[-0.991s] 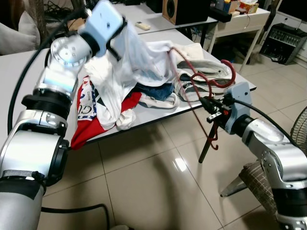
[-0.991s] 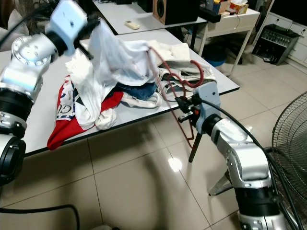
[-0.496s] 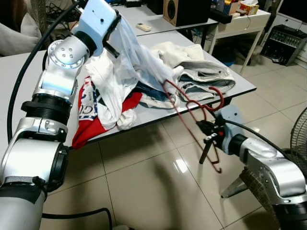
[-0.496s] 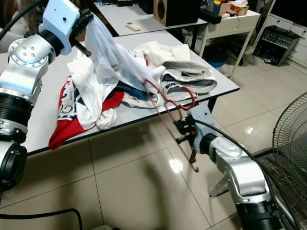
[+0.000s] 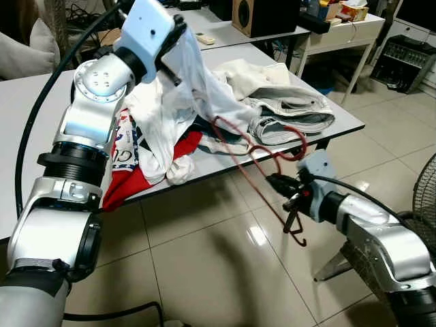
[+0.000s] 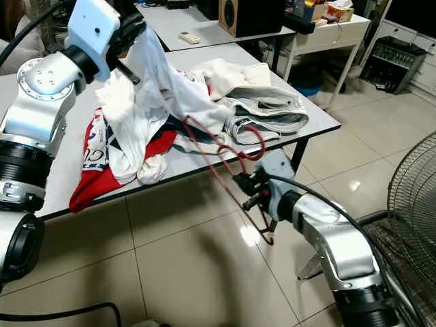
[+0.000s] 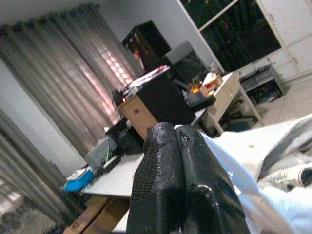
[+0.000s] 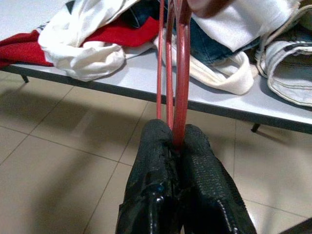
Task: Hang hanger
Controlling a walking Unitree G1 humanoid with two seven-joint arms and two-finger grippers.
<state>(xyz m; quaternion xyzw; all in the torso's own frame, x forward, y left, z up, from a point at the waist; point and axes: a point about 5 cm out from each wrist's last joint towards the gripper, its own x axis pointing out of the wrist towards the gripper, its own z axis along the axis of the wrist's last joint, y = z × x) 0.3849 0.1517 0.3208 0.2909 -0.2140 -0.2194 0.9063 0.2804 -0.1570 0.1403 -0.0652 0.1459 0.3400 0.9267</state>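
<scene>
White table [image 5: 20, 102] on glossy tile floor [image 5: 204, 272], jaws clamping red hanger [image 5: 262, 153], white garment [image 5: 197, 82]

Red wire hanger [image 5: 262, 158], thin and glossy, tilted off the front edge of the worktop [image 5: 225, 162]. Hook curling near the pale folded clothes, one end dipping low over the tiled floor, upper corner under the white garment [image 5: 184, 88].

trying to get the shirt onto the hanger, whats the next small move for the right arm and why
Probably raise the right gripper and push the red hanger's far end deeper into the white garment. The left gripper holds that garment up above the table, and the hanger slants up into its folds while its other end hangs low beside the table.
</scene>
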